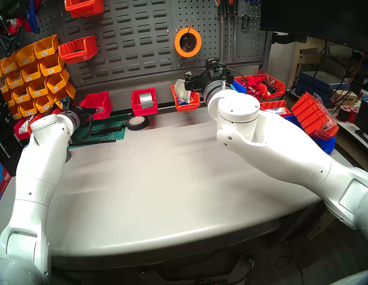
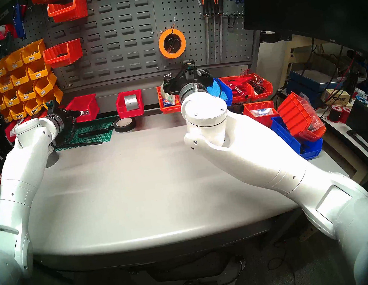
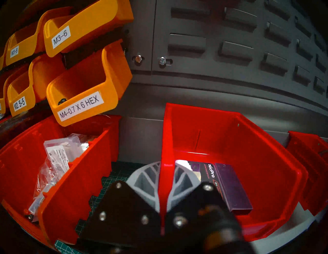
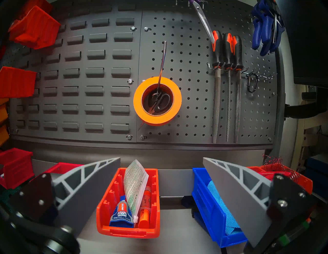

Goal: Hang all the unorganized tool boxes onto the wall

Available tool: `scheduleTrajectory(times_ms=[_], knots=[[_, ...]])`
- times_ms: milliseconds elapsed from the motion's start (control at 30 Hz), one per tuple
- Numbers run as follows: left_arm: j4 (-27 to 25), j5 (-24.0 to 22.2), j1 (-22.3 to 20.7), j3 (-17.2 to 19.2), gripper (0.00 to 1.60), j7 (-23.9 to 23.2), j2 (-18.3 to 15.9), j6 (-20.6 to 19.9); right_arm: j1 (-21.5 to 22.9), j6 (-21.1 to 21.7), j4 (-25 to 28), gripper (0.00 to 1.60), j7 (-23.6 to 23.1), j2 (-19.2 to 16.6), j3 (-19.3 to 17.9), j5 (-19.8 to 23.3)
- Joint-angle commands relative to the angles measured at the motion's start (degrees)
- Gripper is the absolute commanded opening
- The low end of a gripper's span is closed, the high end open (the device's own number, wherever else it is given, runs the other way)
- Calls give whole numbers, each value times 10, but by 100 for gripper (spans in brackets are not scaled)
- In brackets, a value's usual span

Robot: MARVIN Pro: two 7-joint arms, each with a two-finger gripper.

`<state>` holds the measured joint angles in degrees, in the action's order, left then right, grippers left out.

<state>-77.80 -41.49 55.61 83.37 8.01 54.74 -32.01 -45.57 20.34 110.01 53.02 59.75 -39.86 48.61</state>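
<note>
A plain red tool box holding black and white cards stands at the back left of the bench, below the wall. My left gripper is shut on this box's left side wall, one finger inside and one outside. The long orange ribbed tool box, with a white-green packet and glue tubes, sits at the back centre-right. Above and just in front of it my right gripper hangs open with nothing between its fingers. In the head view the right gripper partly hides the orange box.
A red bin with a silver tape roll and a black tape roll lie between the two boxes. Yellow labelled bins and three orange bins hang on the wall. A blue bin stands right of the orange box; several bins pile up far right.
</note>
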Motion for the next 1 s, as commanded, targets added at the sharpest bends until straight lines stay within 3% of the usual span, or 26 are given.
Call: scheduleTrajectory(times_ms=[0,533,800,833,967], knots=[[30,17,-58,-7,0,-13,14,-3,8,1,5,160,-1,1,-2,-3],[123,45,-117,-56,0,-38,17,-91,9,2,5,160,-1,1,-2,-4],[148,52,-114,-72,0,-58,16,-89,9,2,5,160,-1,1,-2,-4],[131,50,-103,-68,0,-54,13,-89,9,2,5,160,-1,1,-2,-4],[158,58,-121,-85,0,-77,12,-78,9,2,5,160,-1,1,-2,-4]])
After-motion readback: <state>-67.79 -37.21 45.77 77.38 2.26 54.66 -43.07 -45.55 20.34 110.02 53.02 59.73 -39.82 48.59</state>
